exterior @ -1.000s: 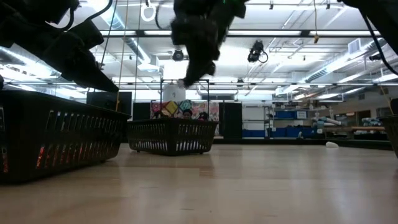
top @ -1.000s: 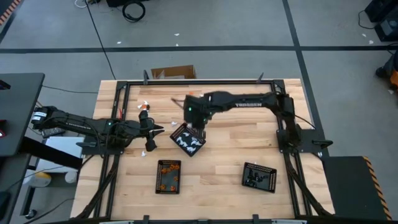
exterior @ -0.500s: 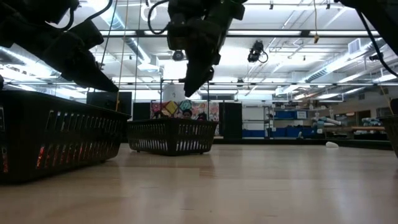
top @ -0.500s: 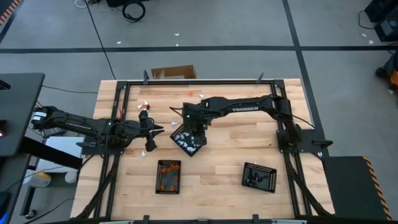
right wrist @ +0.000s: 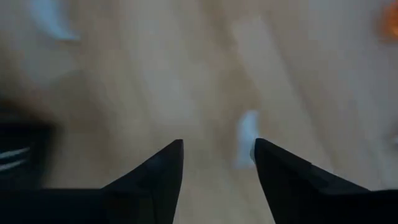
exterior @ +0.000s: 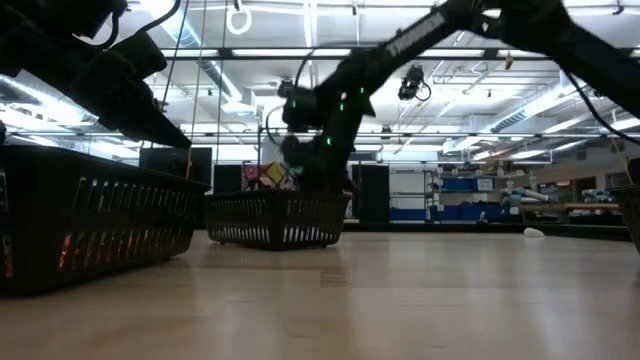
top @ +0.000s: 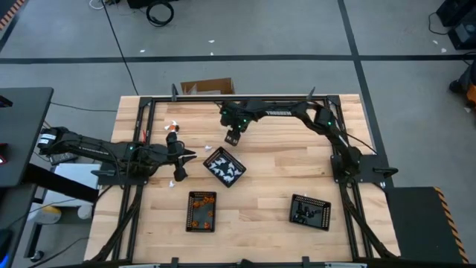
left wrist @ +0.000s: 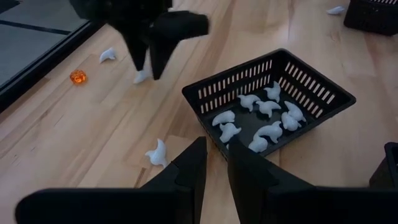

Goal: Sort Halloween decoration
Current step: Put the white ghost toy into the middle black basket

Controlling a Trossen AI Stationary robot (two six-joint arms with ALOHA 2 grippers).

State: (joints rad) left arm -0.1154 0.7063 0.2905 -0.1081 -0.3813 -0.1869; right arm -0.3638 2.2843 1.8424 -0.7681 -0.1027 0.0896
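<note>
halloween decoration: white pieces (left wrist: 258, 115) lie in the middle tray (top: 224, 166); loose white strays (left wrist: 157, 152) and an orange one (left wrist: 78, 76) sit on the far-left surface (top: 282, 171). step in hand, as judged: fetching another stray, the right pincer (top: 233, 138) empty with fingers wide, just beyond the tray over a white piece (right wrist: 246, 134). left pincer (top: 181, 156) waits at left, fingers narrow, empty; next calls for lowering and closing on that piece.
</note>
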